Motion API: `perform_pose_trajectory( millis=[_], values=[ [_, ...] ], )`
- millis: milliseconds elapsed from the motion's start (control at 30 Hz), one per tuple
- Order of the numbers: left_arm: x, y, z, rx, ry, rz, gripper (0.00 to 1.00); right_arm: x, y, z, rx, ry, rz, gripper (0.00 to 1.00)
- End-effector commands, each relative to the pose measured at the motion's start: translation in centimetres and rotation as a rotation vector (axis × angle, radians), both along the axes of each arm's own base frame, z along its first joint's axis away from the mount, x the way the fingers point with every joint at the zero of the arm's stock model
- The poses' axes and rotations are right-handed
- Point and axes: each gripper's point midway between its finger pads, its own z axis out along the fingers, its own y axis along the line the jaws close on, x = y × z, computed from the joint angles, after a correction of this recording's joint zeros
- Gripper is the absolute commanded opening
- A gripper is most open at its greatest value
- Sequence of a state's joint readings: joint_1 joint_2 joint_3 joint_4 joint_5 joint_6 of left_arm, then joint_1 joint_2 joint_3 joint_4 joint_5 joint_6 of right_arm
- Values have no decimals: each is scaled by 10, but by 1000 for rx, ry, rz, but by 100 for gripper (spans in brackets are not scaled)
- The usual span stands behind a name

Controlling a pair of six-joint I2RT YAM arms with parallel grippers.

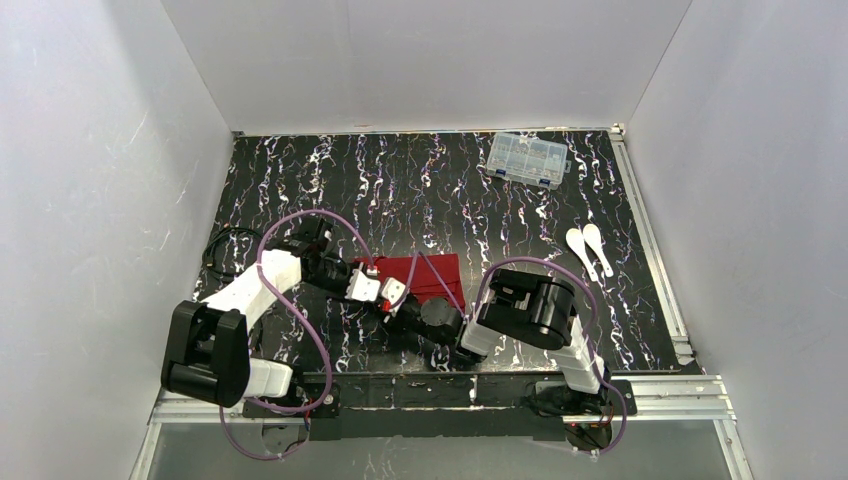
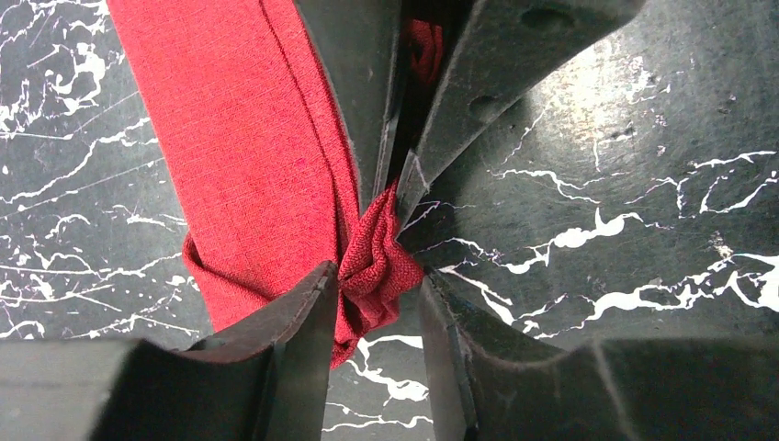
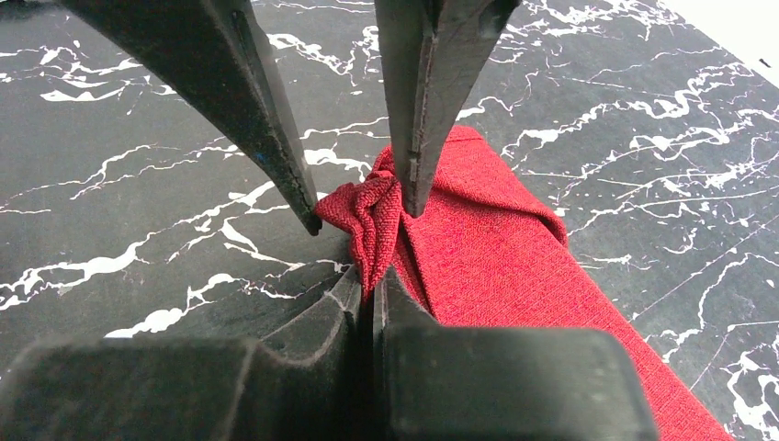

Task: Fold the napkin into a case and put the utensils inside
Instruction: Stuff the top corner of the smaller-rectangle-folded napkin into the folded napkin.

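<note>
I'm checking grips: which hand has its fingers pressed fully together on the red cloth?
The right hand: its fingers meet, pinching a thin fold of the napkin. The left hand has its fingers apart, with a bunched wad between them.
</note>
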State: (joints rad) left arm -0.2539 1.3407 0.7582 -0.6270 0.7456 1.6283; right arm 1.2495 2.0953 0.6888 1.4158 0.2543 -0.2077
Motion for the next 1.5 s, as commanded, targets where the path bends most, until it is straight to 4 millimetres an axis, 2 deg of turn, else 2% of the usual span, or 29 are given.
perform_pose_trajectory(
  millis=[0, 67, 100, 233, 600, 700, 800, 1033, 1067, 1133, 1233, 1333, 1467],
  values=[
    [-15, -8, 7, -38, 23, -43, 43, 0, 2, 32, 96, -18, 10, 13],
    [-17, -9, 7, -40, 23, -49, 56, 0, 2, 32, 95, -20, 8, 13],
    [-18, -9, 7, -40, 23, -50, 59, 0, 2, 32, 96, -19, 9, 13],
    [-20, -9, 7, -40, 15, -69, 60, 0, 2, 32, 98, -13, 12, 12],
    [-18, -9, 1, -22, -1, -67, 31, 1, 1, 31, 110, 0, 7, 11],
    [-15, -7, -1, -11, -15, -61, 19, 0, 1, 31, 118, 3, 8, 11],
    [-10, -9, 1, -15, -21, -44, 1, -2, 2, 31, 124, 9, 18, 11],
    [-6, -12, 6, -33, 13, 4, 0, 1, -1, 35, 178, 71, 15, 13],
    [-5, -12, 7, -33, 19, 13, 2, 1, -1, 36, 182, 73, 17, 13],
    [-5, -11, 9, -30, 36, 39, 24, 0, -1, 35, 181, 77, 23, 13],
    [0, -8, 15, -15, 44, 90, 41, -1, -1, 34, 181, 82, 29, 13],
    [8, -2, 27, -20, 71, 154, 52, -2, 0, 35, 184, 92, 36, 13],
    [14, 7, 44, -47, 100, 196, 57, -3, 0, 35, 189, 120, 47, 14]
  ],
)
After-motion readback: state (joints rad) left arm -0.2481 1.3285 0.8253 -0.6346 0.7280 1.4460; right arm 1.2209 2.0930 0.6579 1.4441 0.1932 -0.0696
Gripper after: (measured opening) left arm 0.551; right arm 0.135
